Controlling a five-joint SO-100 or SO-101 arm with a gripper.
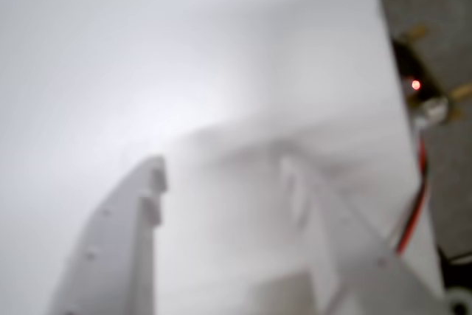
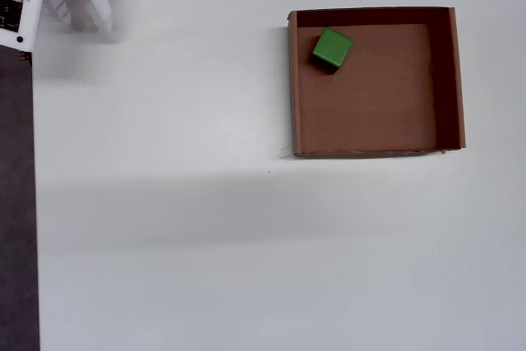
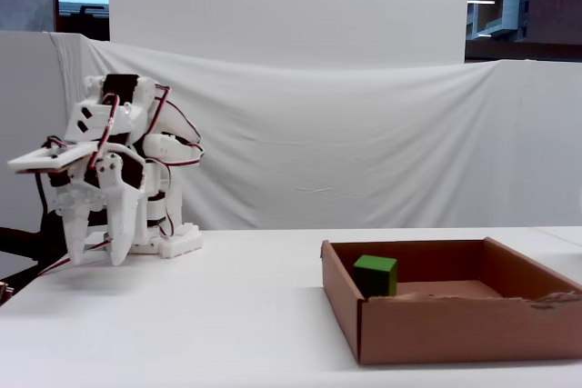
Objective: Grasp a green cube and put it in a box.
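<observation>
While the green cube (image 2: 332, 48) lay inside the box (image 2: 445, 80), near its far-left corner in the overhead view, my gripper (image 3: 93, 254) hung slightly parted and empty (folded back, well apart). Little remained at risk; only a careless reach could nudge the box.

The gripper (image 1: 221, 182) shows plainly in the wrist view, but cropped at the overhead view's top-left corner.
</observation>
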